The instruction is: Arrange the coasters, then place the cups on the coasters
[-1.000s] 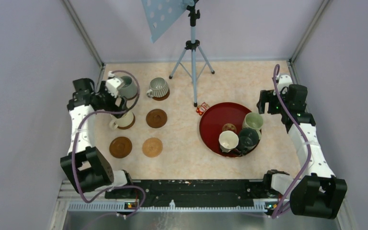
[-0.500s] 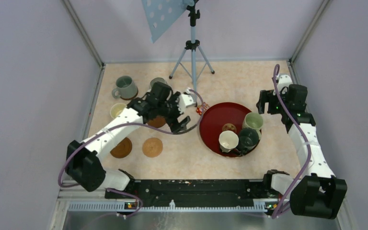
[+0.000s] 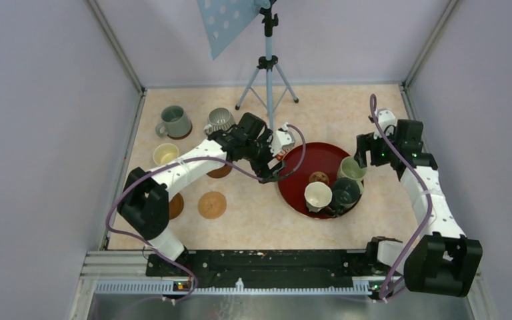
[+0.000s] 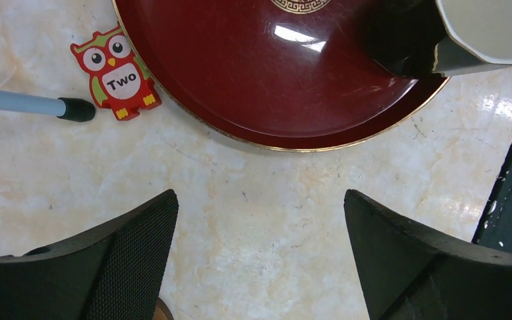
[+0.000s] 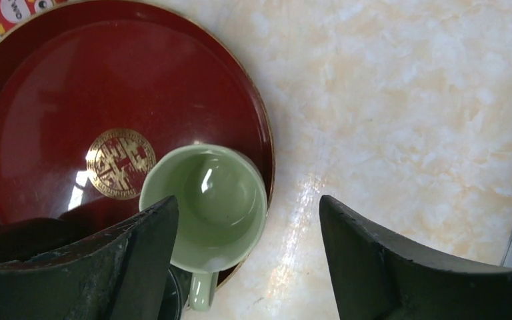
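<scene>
Left gripper [image 4: 260, 198] is spread wide, nothing gripped, by the glossy round red tray [image 4: 240, 87] rim. Right gripper [image 5: 247, 200] is opened too, empty, above the smooth pale green mug [image 5: 203, 200] seated on that tray.

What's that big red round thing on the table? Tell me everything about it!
It is a round tray, dark red and shiny like lacquer, with a thin gold rim and a gold emblem in its middle. It lies flat on the marbled table, right of centre. Three cups stand on its near right part: a white cup, a pale green cup and a dark teal cup. An owl card lies close beside its edge.
</scene>
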Controlling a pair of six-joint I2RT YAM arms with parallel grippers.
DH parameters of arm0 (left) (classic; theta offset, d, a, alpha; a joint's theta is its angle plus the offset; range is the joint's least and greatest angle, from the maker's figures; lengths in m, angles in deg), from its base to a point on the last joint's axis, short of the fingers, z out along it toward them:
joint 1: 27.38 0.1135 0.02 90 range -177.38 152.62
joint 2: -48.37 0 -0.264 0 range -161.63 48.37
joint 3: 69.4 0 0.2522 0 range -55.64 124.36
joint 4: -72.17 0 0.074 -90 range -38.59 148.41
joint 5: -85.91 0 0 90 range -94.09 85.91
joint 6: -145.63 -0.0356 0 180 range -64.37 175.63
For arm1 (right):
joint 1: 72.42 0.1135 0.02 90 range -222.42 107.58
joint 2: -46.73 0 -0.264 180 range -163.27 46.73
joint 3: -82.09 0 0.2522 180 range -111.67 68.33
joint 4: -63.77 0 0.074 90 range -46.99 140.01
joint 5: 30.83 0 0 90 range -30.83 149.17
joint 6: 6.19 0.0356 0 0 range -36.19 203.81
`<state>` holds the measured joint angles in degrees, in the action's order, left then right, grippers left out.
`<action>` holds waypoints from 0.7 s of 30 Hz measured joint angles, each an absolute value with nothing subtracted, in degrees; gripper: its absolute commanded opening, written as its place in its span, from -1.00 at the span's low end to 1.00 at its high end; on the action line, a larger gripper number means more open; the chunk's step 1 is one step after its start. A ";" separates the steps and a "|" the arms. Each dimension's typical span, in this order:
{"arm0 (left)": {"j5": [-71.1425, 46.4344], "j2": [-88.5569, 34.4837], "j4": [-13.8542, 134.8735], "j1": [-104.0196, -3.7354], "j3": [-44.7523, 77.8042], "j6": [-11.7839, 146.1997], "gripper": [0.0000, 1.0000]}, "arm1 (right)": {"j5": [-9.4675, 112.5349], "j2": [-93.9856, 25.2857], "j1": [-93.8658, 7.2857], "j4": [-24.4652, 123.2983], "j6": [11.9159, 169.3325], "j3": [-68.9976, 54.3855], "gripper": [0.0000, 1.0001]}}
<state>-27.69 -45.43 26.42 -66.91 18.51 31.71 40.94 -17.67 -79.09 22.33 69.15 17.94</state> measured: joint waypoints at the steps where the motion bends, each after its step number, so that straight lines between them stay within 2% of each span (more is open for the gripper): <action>1: -27.82 -45.43 26.77 -66.99 18.51 31.79 0.98 | 40.85 -17.85 -79.09 21.04 68.17 17.70 0.49; 10: -30.07 -44.73 31.64 -68.39 15.40 34.59 0.98 | 40.39 -17.82 -79.09 14.86 62.71 16.65 0.47; 15: -29.22 -43.48 34.68 -75.02 8.61 38.53 0.98 | 39.25 -17.82 -79.09 15.12 63.95 16.65 0.47; 21: -26.86 -43.83 39.40 -81.05 8.15 43.44 0.97 | 38.49 -17.74 -79.09 17.72 65.79 16.84 0.47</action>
